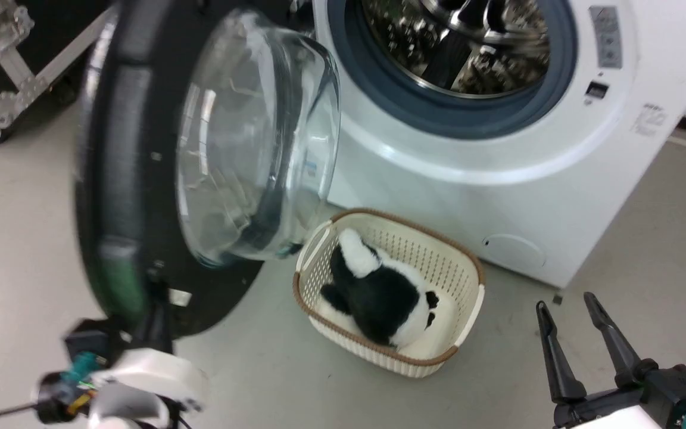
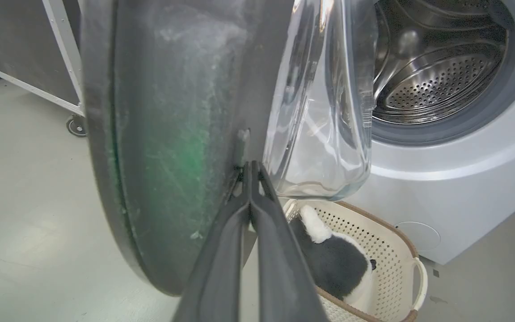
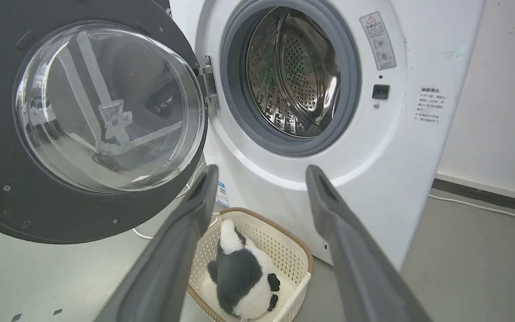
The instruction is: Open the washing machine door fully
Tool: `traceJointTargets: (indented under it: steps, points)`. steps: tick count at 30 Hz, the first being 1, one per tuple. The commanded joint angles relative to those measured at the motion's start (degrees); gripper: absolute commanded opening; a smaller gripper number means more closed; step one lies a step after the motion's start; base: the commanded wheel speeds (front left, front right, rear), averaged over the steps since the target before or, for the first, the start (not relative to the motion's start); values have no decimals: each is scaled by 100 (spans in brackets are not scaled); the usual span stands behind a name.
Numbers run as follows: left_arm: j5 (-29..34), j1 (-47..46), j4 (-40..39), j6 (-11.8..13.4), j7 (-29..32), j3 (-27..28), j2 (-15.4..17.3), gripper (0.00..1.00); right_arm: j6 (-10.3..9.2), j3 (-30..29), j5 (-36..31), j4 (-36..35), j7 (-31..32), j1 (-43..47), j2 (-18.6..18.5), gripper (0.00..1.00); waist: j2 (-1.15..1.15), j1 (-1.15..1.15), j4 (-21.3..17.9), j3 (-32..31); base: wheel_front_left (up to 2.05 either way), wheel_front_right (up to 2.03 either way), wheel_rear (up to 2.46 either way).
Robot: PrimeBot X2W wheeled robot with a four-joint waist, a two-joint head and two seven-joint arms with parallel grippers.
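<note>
The washing machine door (image 1: 111,149) is blurred and cut off above; whether the left claw (image 2: 251,170) pinches it is unclear.

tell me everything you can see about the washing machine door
The washing machine door is large and round: a wide black rim around a bulging clear glass bowl, hung on a metal hinge at the left of the drum opening. It stands swung well open, with the bowl facing the machine. Up close the rim looks dusty, with a green glint. The left claw, fingers together, touches its lower edge.
</note>
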Motion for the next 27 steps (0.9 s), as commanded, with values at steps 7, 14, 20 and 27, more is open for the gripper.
traceJointTargets:
  steps: [7,14,20,27]
  points:
    - [-379,-619,496,-121,21,711,633,0,3,42,-294,-100,-26,-179,-36,100,0,0,98,707,0,0,0]
    - [-704,-1290,1301,-280,-8,1236,1168,0,3,121,-364,-170,-23,-409,-283,100,0,0,-19,1295,0,0,0]
    - [-839,-1933,2093,-365,-59,1456,1519,0,3,103,-375,-264,19,-524,-440,100,0,0,-64,1633,0,0,0]
    - [-898,-2571,3019,-484,-454,1625,1862,0,3,124,-354,-266,33,-588,-506,100,0,0,-123,1734,0,0,0]
